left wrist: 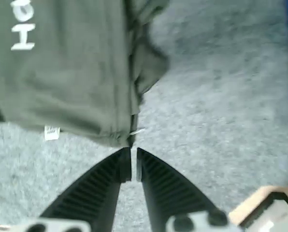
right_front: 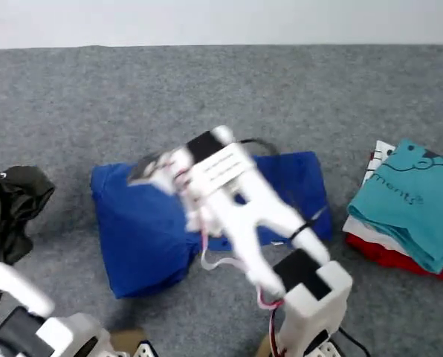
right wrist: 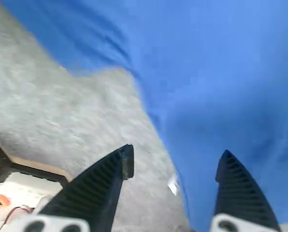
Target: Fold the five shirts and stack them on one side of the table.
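While my right fingers hang spread over the half-folded blue shirt on the table, the left fingers sit closed, empty, beside the dark shirt; next, I judge, pinch the blue edge and fold.

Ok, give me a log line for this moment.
right gripper: open over blue shirt edge | left gripper: shut, by crumpled dark shirt | stack: folded, teal on top

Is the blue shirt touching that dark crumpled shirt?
Apart. The high view shows a strip of bare gray table between the blue shirt and the dark shirt.
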`<state>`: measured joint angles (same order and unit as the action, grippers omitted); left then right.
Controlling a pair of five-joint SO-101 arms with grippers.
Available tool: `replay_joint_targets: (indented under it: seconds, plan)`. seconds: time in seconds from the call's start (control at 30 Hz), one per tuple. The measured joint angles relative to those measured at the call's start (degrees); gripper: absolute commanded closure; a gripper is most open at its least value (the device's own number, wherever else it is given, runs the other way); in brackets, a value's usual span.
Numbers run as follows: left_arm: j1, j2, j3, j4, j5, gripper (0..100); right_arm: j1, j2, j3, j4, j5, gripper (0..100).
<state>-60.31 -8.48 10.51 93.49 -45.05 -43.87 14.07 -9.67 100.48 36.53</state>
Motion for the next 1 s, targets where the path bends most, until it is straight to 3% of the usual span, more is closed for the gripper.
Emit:
replay_joint_targets:
  seconds: [0.17,0.4,1.0]
  plan:
    - [-4.40,0.00,2.55,-2.73,0.00,97,-11.87,-0.09,2.90,-0.09,-1.93,71.1]
    - [-7.21,0.00,5.36,-5.27,0.00,97,-21.36,-0.09,4.31,-6.07,-2.37,71.0]
    - [-12.13,0.00,5.80,-5.45,0.09,97,-22.07,16.62,4.66,-19.60,-2.55,72.4]
